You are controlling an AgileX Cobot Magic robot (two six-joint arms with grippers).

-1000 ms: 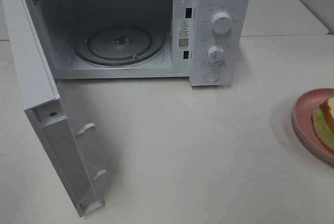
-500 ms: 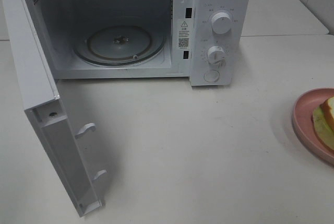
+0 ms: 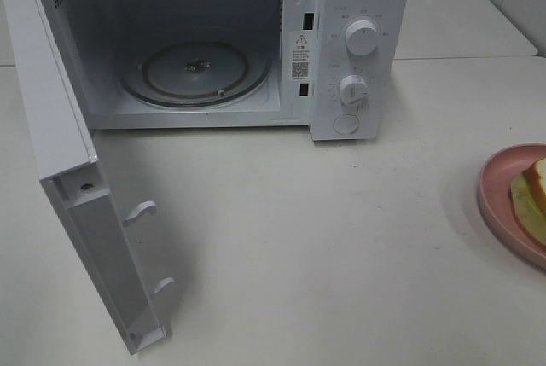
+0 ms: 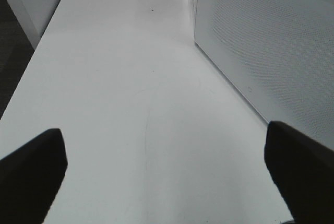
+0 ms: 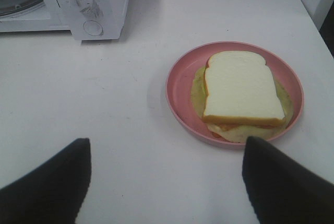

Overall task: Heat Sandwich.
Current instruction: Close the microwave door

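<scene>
The sandwich (image 5: 241,91) lies on a round pink plate (image 5: 180,85) at the far right edge of the white table (image 3: 324,238), well to the right of the microwave (image 3: 358,8) and nearer the front. In the high view only a sliver of the sandwich shows at the frame's right edge. The right gripper (image 5: 167,182) hovers over the bare tabletop on the near side of the plate, its two dark fingers (image 5: 44,187) spread wide, touching nothing; the plate sits ahead of the gap between them, toward the right finger. Pale yellow-green filling spills out from under the top bread slice onto the plate.

The left gripper (image 4: 167,177) is also spread wide and empty, hanging above bare table on the left, beside the perforated face of the open microwave door (image 4: 271,51).

The microwave stands at the far side of the table, its door (image 3: 60,153) swung fully open to the left, showing the glass turntable (image 3: 196,72) inside. Two white knobs (image 3: 362,38) and a round button sit on its right-hand panel. A second white table adjoins behind.
</scene>
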